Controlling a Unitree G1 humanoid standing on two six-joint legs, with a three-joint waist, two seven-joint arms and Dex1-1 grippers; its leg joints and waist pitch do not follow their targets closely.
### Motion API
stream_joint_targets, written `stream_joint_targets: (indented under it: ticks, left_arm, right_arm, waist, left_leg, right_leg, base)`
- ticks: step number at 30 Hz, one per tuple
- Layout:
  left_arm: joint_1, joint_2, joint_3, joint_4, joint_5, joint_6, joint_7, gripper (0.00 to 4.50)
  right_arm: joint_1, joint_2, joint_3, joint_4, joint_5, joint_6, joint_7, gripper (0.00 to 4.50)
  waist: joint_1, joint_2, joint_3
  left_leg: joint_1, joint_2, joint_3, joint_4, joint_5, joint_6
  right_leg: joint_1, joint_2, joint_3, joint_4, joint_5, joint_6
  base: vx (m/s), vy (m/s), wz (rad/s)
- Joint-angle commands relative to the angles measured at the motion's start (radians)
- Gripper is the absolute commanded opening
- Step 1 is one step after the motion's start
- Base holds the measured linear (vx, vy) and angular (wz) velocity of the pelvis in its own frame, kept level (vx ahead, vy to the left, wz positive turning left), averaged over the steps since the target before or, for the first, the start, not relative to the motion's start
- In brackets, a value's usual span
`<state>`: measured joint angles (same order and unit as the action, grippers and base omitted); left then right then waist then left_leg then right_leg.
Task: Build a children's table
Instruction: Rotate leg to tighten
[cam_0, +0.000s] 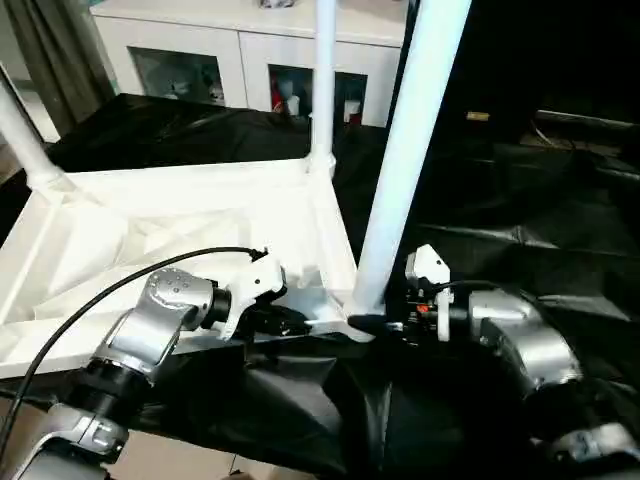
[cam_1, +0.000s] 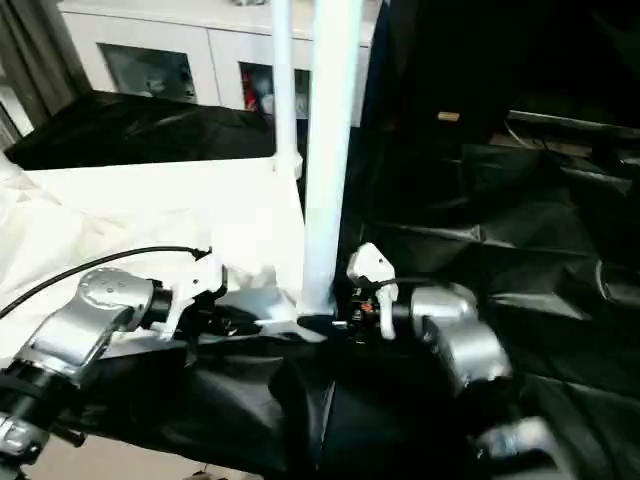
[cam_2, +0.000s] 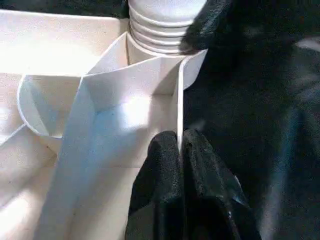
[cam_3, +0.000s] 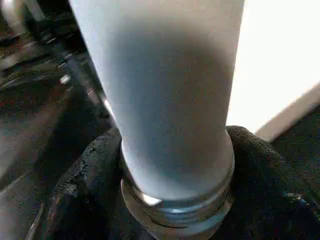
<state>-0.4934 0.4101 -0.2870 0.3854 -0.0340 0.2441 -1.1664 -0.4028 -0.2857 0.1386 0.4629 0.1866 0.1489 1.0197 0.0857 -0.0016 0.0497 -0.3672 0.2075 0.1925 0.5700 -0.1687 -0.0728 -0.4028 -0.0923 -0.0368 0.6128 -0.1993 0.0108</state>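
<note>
Leg-fitting is under way: at frame centre, the long white tapered tube leg (cam_0: 405, 170) is gripped at its base by the right hand (cam_0: 385, 322), while the upturned white plastic tabletop's (cam_0: 150, 240) rim on the black-draped desk (cam_0: 520, 230) is pinched by the closed left hand (cam_2: 181, 165). Further twisting home is probably called for.

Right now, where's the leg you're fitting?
The leg stands upright at the tabletop's near right corner, its base between the right gripper's fingers.
</note>
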Motion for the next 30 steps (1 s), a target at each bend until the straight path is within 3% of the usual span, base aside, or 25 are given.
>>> stream_joint_targets:
  ticks: [1, 5, 9, 11, 13, 15, 16, 17, 19, 24, 30]
  left_arm:
    - [-0.024, -0.055, 0.027, 0.043, -0.007, 0.012, 0.097, 0.00]
    - [-0.065, -0.143, 0.041, 0.112, 0.017, 0.020, 0.237, 0.00]
    - [-0.099, -0.229, 0.052, 0.166, 0.026, 0.018, 0.350, 0.00]
    - [-0.106, -0.253, 0.052, 0.178, 0.025, 0.012, 0.367, 0.00]
    - [-0.109, -0.269, 0.045, 0.177, 0.029, 0.007, 0.356, 0.00]
    - [-0.108, -0.268, 0.041, 0.174, 0.031, 0.000, 0.342, 0.00]
    - [-0.108, -0.265, 0.039, 0.174, 0.032, -0.004, 0.336, 0.00]
    - [-0.102, -0.255, 0.034, 0.163, 0.031, -0.007, 0.314, 0.00]
    - [-0.083, -0.218, 0.016, 0.132, 0.032, -0.020, 0.250, 0.00]
    - [-0.054, -0.155, -0.009, 0.093, 0.027, -0.056, 0.142, 0.00]
    - [-0.004, -0.048, -0.025, 0.003, -0.027, -0.024, -0.067, 0.00]
  right_arm:
    - [0.007, 0.047, 0.009, 0.029, -0.022, 0.004, -0.093, 2.77]
    - [-0.015, 0.150, -0.013, 0.100, -0.059, -0.012, -0.299, 2.76]
    - [-0.056, 0.243, -0.005, 0.158, -0.114, -0.022, -0.474, 2.76]
    - [-0.067, 0.267, 0.013, 0.168, -0.130, -0.042, -0.488, 2.76]
    - [-0.074, 0.289, 0.006, 0.164, -0.088, -0.031, -0.417, 3.31]
    - [-0.076, 0.288, 0.002, 0.161, -0.072, -0.027, -0.380, 3.47]
    - [-0.076, 0.285, 0.004, 0.160, -0.070, -0.028, -0.370, 3.54]
    - [-0.074, 0.272, 0.011, 0.153, -0.075, -0.032, -0.352, 3.54]
    - [-0.066, 0.227, 0.022, 0.123, -0.071, -0.031, -0.286, 3.92]
    - [-0.052, 0.131, 0.031, 0.071, -0.035, -0.018, -0.128, 3.92]
    - [-0.044, -0.017, 0.026, 0.015, -0.008, -0.005, 0.108, 3.92]
  waist:
    - [-0.002, -0.007, -0.051]
    - [-0.006, -0.008, -0.049]
    - [-0.011, -0.010, -0.049]
    - [-0.010, -0.009, -0.049]
    - [-0.008, -0.009, -0.050]
    - [-0.008, -0.007, -0.052]
    - [-0.008, -0.007, -0.051]
    - [-0.006, 0.001, -0.052]
    - [-0.007, -0.002, -0.054]
    - [-0.004, -0.002, -0.061]
    - [0.011, -0.001, -0.061]
  left_leg:
    - [0.011, 0.016, -0.005, -0.066, -0.248, 0.009]
    - [0.012, 0.013, -0.009, -0.070, -0.275, -0.016]
    - [0.011, 0.011, -0.008, -0.071, -0.277, -0.018]
    - [0.010, 0.011, -0.008, -0.070, -0.273, -0.008]
    - [0.008, 0.011, -0.008, -0.070, -0.266, 0.005]
    - [0.007, 0.011, -0.007, -0.068, -0.259, 0.018]
    - [0.006, 0.012, -0.008, -0.069, -0.258, 0.019]
    - [0.007, 0.012, -0.009, -0.070, -0.261, 0.017]
    - [0.006, 0.013, -0.008, -0.070, -0.264, 0.019]
    - [0.003, 0.012, -0.004, -0.060, -0.189, 0.058]
    - [0.007, 0.021, 0.001, -0.056, -0.170, 0.078]
  right_leg:
    - [0.040, -0.036, 0.028, -0.077, -0.202, -0.215]
    - [0.037, -0.038, 0.029, -0.085, -0.279, -0.182]
    - [0.035, -0.036, 0.029, -0.089, -0.292, -0.166]
    - [0.034, -0.037, 0.030, -0.090, -0.288, -0.160]
    - [0.036, -0.037, 0.030, -0.089, -0.276, -0.156]
    - [0.037, -0.036, 0.030, -0.088, -0.255, -0.159]
    - [0.037, -0.036, 0.030, -0.088, -0.254, -0.160]
    - [0.037, -0.037, 0.029, -0.087, -0.255, -0.162]
    - [0.039, -0.035, 0.029, -0.087, -0.240, -0.166]
    - [0.046, -0.034, 0.027, -0.072, -0.089, -0.209]
    - [0.045, -0.033, 0.023, -0.064, -0.055, -0.250]
  base:
    - [0.000, 0.000, 0.00]
    - [0.000, 0.000, 0.00]
    - [0.000, 0.000, 0.00]
    - [0.000, 0.000, 0.00]
    - [0.000, 0.000, 0.00]
    - [0.000, 0.000, 0.00]
    - [0.000, 0.000, 0.00]
    - [0.000, 0.000, 0.00]
    - [0.000, 0.000, 0.00]
    - [0.000, 0.000, 0.00]
    - [0.000, 0.000, 0.00]
